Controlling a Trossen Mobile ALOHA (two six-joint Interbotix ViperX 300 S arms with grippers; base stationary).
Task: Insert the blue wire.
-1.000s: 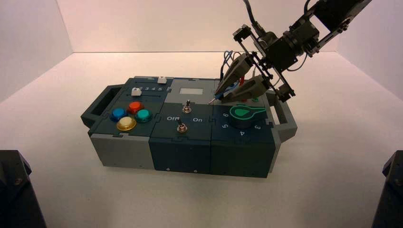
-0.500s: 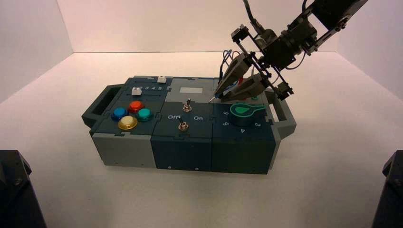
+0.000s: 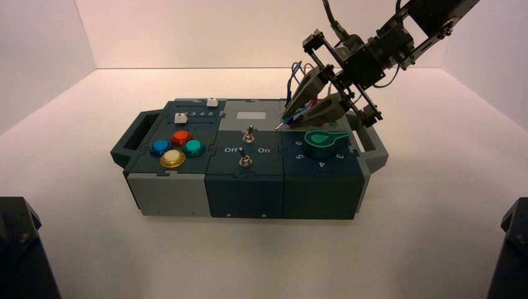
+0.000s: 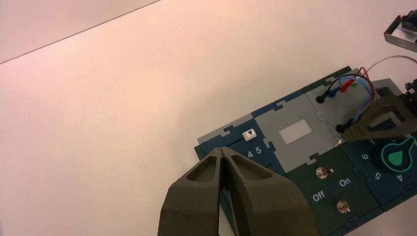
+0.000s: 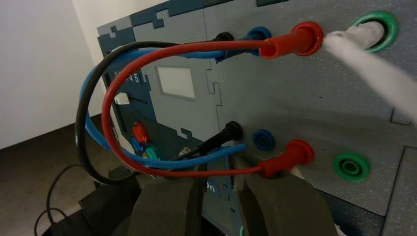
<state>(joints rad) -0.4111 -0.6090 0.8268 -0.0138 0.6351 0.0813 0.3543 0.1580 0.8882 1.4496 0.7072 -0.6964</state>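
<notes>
The blue wire (image 5: pixel 223 151) loops out from the box's upper blue socket. Its free plug end lies just short of the empty lower blue socket (image 5: pixel 264 140). My right gripper (image 5: pixel 219 171) reaches down over the box's right rear module (image 3: pixel 292 119). Its jaws stand apart, and the blue plug end crosses just past the fingertips (image 5: pixel 169 196). I see no squeeze on it. In the high view a thin metal tip shows at the fingertips. My left gripper (image 4: pixel 223 150) is shut and empty, off the box's slider corner.
A red lead (image 5: pixel 105 113) and a black lead (image 5: pixel 81 128) arc beside the blue one, both plugged in at each end. The green knob (image 3: pixel 320 142) sits right under the right gripper. Two toggles (image 3: pixel 248 132) and the coloured buttons (image 3: pixel 173 159) lie to its left.
The right gripper has moved a little at about the same height. The box has shifted slightly right and turned with it. The jaws' spread looks unchanged.
</notes>
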